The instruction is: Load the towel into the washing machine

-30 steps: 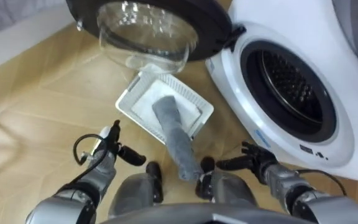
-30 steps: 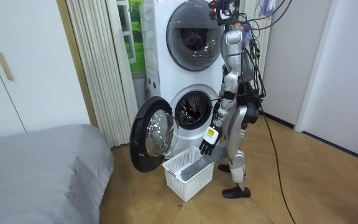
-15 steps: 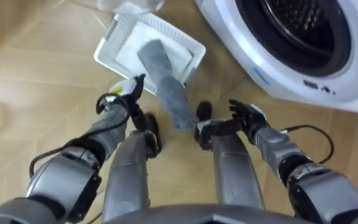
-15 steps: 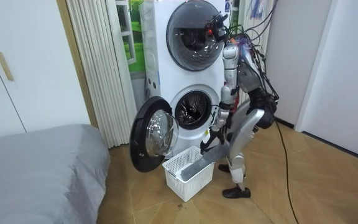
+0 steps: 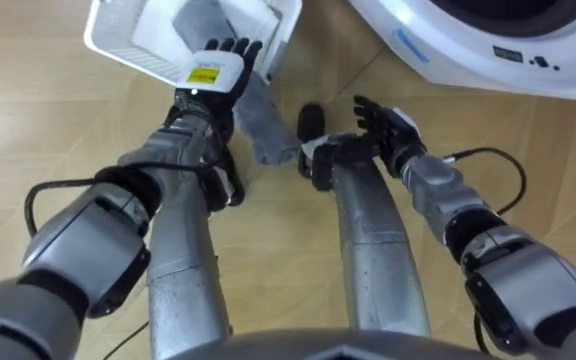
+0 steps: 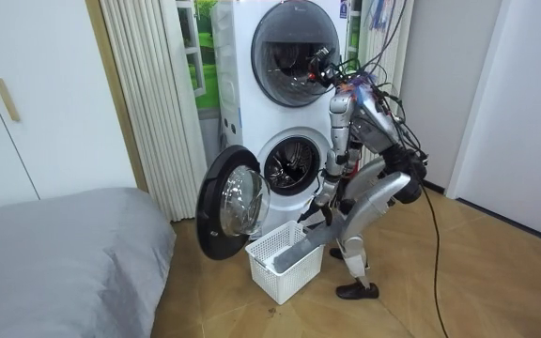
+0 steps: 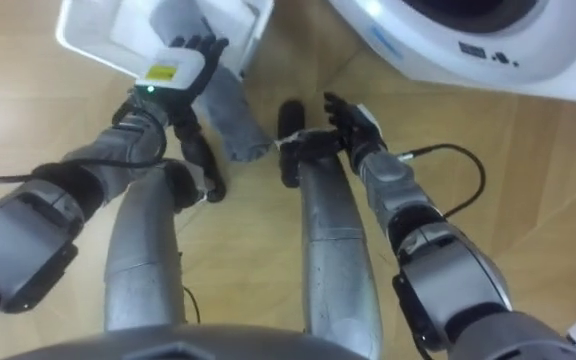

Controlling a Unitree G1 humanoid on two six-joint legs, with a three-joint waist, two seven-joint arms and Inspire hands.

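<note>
Left hand is hovering, fingers straight and empty, over the grey cloth towel draping the rim of the white plastic basket. Right hand is hanging spread, empty.

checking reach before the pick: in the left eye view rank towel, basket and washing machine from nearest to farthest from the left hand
1. towel, hanging over the rim right beside the open left hand.
2. basket, at the fingertips, upper left; too close to call against the towel.
3. washing machine, upper right, plainly farthest.
</note>
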